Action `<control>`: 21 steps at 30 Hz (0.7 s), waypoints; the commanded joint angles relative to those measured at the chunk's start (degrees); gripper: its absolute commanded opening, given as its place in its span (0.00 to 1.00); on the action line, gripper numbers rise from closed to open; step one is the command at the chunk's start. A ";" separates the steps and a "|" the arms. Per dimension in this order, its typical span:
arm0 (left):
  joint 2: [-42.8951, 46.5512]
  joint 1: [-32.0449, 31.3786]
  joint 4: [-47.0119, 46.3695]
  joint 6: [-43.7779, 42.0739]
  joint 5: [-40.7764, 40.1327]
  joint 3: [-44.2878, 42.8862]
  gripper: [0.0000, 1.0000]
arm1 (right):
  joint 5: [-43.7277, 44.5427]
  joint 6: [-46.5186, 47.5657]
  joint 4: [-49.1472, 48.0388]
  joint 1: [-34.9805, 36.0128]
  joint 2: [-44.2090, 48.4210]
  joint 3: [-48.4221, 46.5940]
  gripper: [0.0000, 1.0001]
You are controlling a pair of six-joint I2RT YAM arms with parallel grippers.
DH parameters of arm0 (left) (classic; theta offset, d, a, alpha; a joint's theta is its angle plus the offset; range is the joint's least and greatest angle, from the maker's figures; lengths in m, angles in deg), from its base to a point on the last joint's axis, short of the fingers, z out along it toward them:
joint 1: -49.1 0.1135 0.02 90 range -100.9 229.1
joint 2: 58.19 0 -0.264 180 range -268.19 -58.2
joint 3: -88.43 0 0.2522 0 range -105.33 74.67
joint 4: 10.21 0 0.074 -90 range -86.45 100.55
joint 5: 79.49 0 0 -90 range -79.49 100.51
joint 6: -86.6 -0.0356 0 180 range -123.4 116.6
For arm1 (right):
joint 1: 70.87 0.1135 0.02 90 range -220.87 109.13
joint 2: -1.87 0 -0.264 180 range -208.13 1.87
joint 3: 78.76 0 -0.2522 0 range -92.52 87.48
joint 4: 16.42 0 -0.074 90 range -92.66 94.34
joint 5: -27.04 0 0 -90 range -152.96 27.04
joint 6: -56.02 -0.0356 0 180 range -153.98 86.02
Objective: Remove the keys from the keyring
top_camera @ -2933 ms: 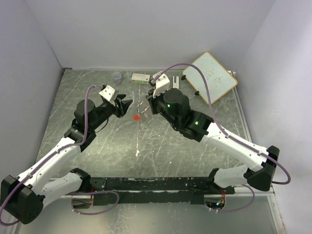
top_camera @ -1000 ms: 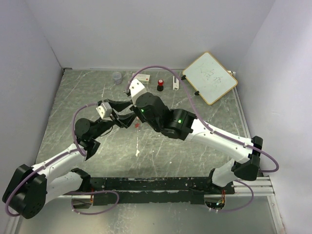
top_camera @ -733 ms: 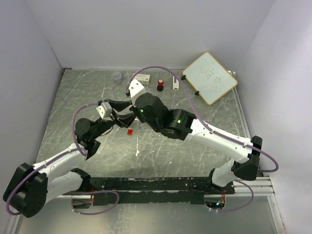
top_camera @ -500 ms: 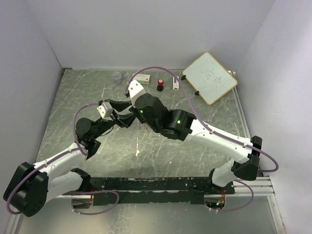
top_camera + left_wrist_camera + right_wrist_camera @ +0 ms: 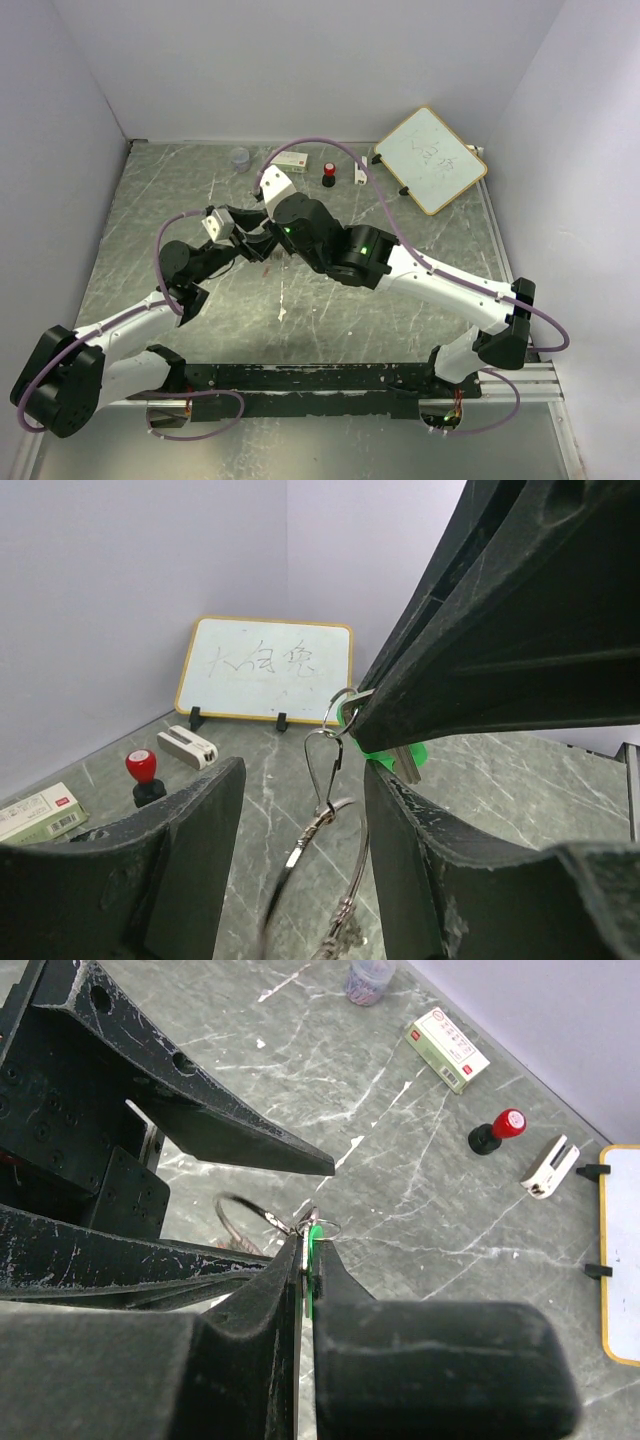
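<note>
In the right wrist view my right gripper (image 5: 308, 1247) is shut on the green key (image 5: 314, 1243), gripping its head edge-on. A thin wire clip (image 5: 326, 770) hangs from that key (image 5: 392, 752) and carries the silver keyring (image 5: 335, 880) (image 5: 243, 1222), which dangles above the table. My left gripper (image 5: 305, 780) is open, one finger on each side of the ring. I cannot tell whether the ring's right side brushes the finger there. Its fingers (image 5: 220, 1125) frame the ring from the left. From above, the left gripper (image 5: 258, 235) and the right gripper (image 5: 268, 246) meet left of centre.
At the back stand a clear cup (image 5: 240, 158), a white box (image 5: 290, 159), a black stamp with a red top (image 5: 328, 175) and a small white block (image 5: 360, 172). A whiteboard (image 5: 430, 158) leans at the back right. Walls close in on three sides.
The right arm shifted slightly closer to the left gripper, carrying the ring. Within the last second both arms barely shifted; a red speck below the grippers still shows faintly.
</note>
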 commanded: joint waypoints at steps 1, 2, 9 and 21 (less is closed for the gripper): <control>-0.01 -0.40 -3.19 -0.91 -0.43 0.44 0.61 | -0.05 0.57 -0.44 0.83 -0.04 -1.84 0.00; -0.13 -0.36 -3.26 -0.91 -0.46 0.41 0.61 | -0.12 0.57 -0.50 0.86 -0.09 -1.82 0.00; -1.13 -0.40 -4.79 -0.29 -0.78 0.66 0.57 | -0.13 0.66 -0.37 1.11 -0.19 -1.85 0.00; -0.84 -0.40 -5.03 -0.65 -1.51 1.01 0.56 | -0.09 0.84 -0.48 1.36 -0.52 -1.94 0.00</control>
